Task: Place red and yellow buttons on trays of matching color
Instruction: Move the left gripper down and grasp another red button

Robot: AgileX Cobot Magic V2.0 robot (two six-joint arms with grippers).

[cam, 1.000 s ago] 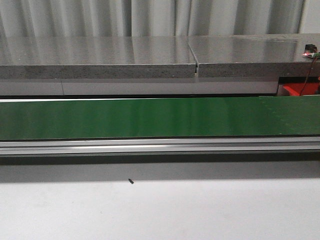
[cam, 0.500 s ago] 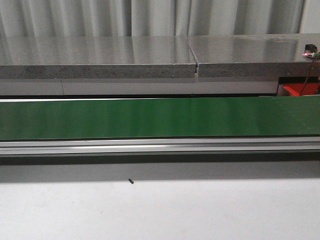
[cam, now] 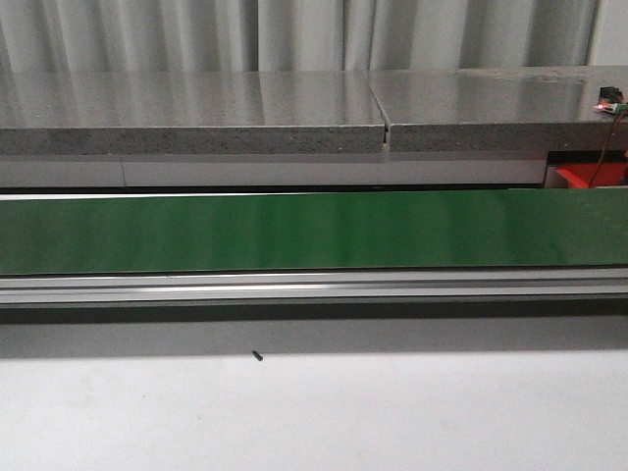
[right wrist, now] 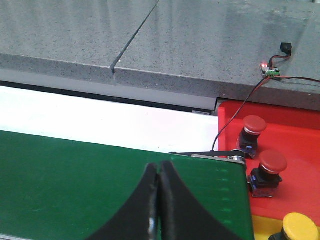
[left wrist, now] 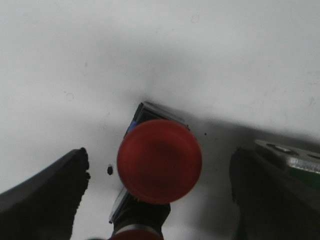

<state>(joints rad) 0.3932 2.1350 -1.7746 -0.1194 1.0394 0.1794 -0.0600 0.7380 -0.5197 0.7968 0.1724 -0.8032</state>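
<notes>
In the left wrist view a red button [left wrist: 159, 161] with a dark base stands on the white table. My left gripper [left wrist: 161, 157] is open, and its black fingers [left wrist: 47, 197] stand well apart on either side of the button without touching it. My right gripper [right wrist: 159, 169] is shut and empty, hovering over the green belt [right wrist: 75, 180]. Beyond the belt's end lies the red tray [right wrist: 300, 125], holding two red buttons [right wrist: 254, 126] [right wrist: 273, 163]. A yellow button [right wrist: 300, 227] sits by a strip of yellow tray [right wrist: 260, 226]. Neither gripper shows in the front view.
The green conveyor belt [cam: 294, 231] runs across the front view with a metal rail [cam: 294, 287] in front and a grey stone counter [cam: 196, 108] behind. A corner of the red tray [cam: 577, 177] peeks in at the right. A wired sensor with a red light [right wrist: 270, 71] sits on the counter.
</notes>
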